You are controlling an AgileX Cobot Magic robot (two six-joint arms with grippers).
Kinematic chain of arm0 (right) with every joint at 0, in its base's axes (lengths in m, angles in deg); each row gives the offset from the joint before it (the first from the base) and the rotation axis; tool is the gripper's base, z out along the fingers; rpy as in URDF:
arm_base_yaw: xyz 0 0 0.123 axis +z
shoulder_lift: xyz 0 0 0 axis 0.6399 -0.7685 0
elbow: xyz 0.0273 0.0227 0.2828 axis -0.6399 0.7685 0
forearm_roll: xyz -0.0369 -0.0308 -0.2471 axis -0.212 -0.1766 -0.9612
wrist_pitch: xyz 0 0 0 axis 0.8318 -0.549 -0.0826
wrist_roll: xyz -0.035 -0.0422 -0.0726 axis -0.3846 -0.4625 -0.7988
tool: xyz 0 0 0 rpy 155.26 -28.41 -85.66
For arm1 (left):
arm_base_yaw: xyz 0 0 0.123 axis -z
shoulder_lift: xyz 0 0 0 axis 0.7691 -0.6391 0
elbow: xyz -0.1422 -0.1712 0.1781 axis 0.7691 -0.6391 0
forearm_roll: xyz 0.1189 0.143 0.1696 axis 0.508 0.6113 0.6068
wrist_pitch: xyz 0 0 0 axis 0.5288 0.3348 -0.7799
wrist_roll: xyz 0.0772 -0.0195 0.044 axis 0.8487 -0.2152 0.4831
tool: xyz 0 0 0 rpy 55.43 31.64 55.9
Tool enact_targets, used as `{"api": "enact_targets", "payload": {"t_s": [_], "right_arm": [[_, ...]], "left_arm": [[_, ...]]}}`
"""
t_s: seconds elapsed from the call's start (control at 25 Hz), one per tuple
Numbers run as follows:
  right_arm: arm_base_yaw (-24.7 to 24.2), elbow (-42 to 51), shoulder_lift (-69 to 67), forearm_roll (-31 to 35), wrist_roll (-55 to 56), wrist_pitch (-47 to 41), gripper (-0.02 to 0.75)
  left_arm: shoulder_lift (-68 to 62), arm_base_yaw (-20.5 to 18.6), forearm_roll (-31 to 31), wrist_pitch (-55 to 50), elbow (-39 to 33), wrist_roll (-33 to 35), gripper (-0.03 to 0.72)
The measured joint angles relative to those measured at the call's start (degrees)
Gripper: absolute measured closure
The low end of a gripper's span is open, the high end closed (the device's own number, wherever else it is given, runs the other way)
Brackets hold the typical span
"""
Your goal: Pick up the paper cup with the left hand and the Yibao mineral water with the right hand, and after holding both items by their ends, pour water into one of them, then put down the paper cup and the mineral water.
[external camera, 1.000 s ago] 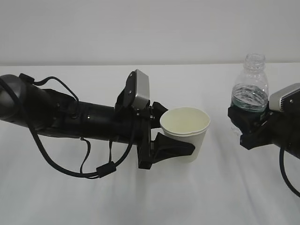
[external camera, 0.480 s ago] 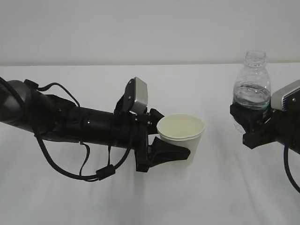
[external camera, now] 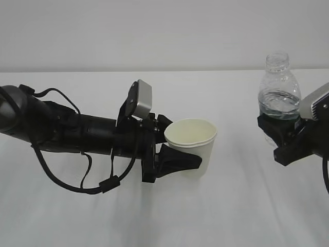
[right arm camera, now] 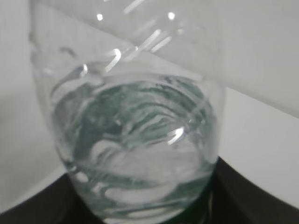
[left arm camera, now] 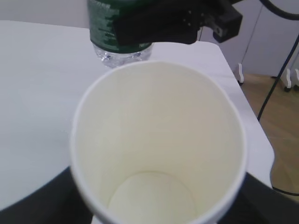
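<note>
The white paper cup (external camera: 199,150) stands upright with its mouth up, and my left gripper (external camera: 184,142) is shut on its sides. From the left wrist the cup (left arm camera: 159,140) fills the view and its cream inside looks dry, with black fingers (left arm camera: 37,203) flanking it. The Yibao mineral water (external camera: 279,98) is upright, uncapped and partly filled, held off the table to the right of the cup. My right gripper (external camera: 280,137) is shut around its green label band. The bottle (right arm camera: 135,140) fills the right wrist view. Bottle and cup are well apart.
A white table (external camera: 241,211) runs back to a plain white wall. In the left wrist view the table's right edge (left arm camera: 243,98) drops to a wooden floor (left arm camera: 280,126) with cables and white furniture legs.
The left arm has carried the cup leftward and slightly down. The right gripper has shifted the bottle a little to the right. The gap between them has widened.
</note>
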Motion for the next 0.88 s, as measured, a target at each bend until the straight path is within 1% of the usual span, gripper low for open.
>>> {"api": "enact_targets", "payload": {"t_s": [0.36,0.52,0.88], "right_arm": [[0.0,0.1,4.7,-2.9,0.0,-4.6,0.306],[0.0,0.1,6.1,-4.5,0.2,-6.5,0.306],[0.0,0.2,9.6,-6.8,0.4,-12.2,0.306]], "left_arm": [[0.0,0.5,2.3,0.1,0.1,-1.5,0.197],[0.0,1.5,4.3,0.2,2.5,-4.1,0.197],[0.0,1.9,4.6,0.5,3.6,-5.0,0.197]]}}
